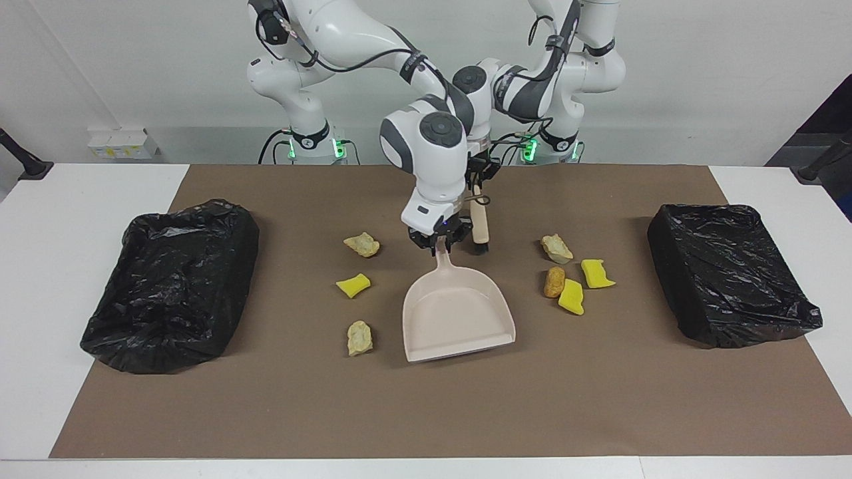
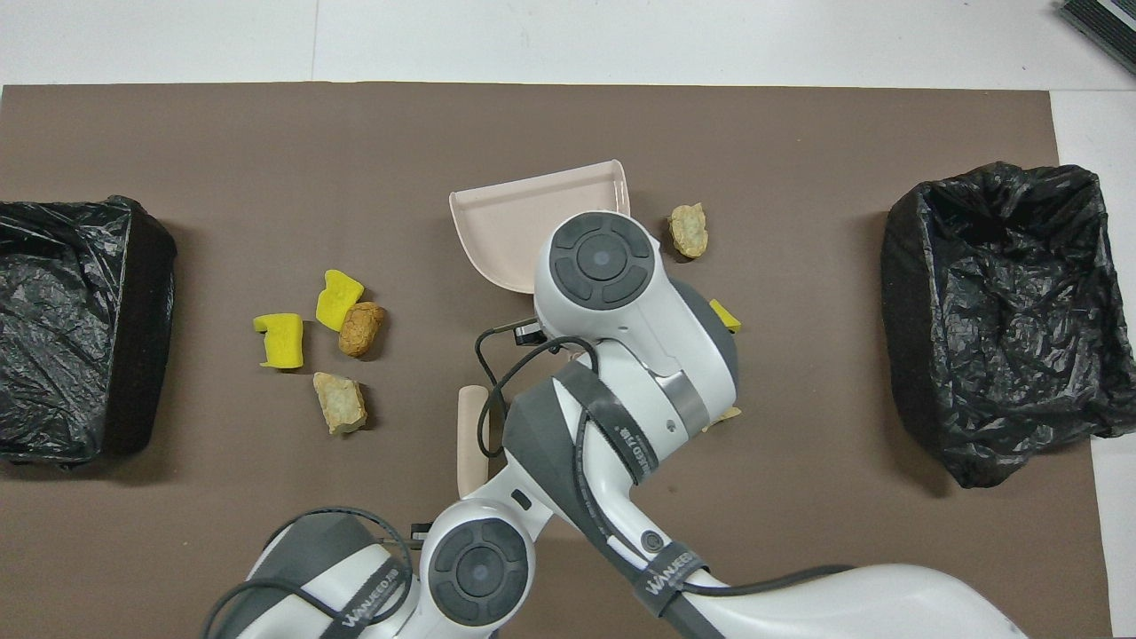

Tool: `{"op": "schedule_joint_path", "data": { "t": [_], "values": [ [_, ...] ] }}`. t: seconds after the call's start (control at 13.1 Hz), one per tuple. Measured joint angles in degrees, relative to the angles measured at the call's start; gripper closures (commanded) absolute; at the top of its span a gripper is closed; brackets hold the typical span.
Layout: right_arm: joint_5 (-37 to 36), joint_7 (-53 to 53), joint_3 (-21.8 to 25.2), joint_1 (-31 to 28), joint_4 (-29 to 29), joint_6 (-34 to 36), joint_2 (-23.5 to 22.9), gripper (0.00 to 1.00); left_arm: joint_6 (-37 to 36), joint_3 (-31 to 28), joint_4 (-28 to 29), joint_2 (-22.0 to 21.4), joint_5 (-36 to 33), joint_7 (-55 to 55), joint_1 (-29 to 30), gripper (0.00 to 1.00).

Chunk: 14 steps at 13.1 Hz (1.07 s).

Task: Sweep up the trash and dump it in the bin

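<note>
Trash [image 1: 562,274] lies in two scatters on the brown mat [image 1: 599,412], none swept yet. Four pieces toward my left arm's end: a beige chunk [image 1: 556,248], an orange-brown lump [image 1: 554,282], two yellow sponge bits [image 1: 597,273]. Three toward my right arm's end: a beige chunk [image 1: 362,244], a yellow bit [image 1: 353,285], another beige chunk [image 1: 359,337].

My right gripper [image 1: 436,241] is clamped on the dustpan's handle, fingers tight on the stem. The dustpan [image 1: 459,309] sits between the two scatters, its open mouth pointing away from me and skewed a little toward my left arm's end. It looks slightly raised at the handle, though I can't be sure it is clear of the mat.

My left gripper [image 1: 480,186] has its fingers closed on the brush [image 1: 478,225], which is held level, bristles down near the mat, just beside the dustpan's handle.

Black-lined bins stand at both ends: one [image 1: 729,273] at my left arm's end, one [image 1: 170,283] at my right arm's.

Step in hand, as I judge it: both tools gripped, sweeping about to start.

Next move calls for setting the pan's lip flat on the mat beside one scatter, then bringing the brush round to push the pieces in. The cluster of four looks the easier start.
</note>
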State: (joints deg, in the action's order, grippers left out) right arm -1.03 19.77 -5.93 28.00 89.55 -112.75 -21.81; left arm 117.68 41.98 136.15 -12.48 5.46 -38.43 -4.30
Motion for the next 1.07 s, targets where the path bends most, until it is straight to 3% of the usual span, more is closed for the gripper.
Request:
{"op": "schedule_joint_path", "data": {
  "t": [0.38,0.69,0.92,1.07],
  "values": [
    [0.08,-28.51,0.13,-5.58,0.03,6.04,2.55,1.00,-4.66,-11.42,-2.41,-4.29,0.00,9.36,0.38,1.00],
    [-0.11,-51.68,0.24,-6.92,0.95,6.97,2.56,1.00,-5.14,-13.02,-4.85,-4.30,0.00,10.76,3.45,1.00],
    [-2.99,-59.21,0.12,-6.46,2.62,6.95,2.51,1.00,-4.44,-13.68,-6.58,-2.86,0.02,13.77,8.94,1.00],
    [-6.94,-62.44,-0.08,-5.26,3.65,6.83,1.99,1.00,-0.53,-19.50,-7.14,-0.86,0.02,15.63,7.66,1.00]
  ]
}}
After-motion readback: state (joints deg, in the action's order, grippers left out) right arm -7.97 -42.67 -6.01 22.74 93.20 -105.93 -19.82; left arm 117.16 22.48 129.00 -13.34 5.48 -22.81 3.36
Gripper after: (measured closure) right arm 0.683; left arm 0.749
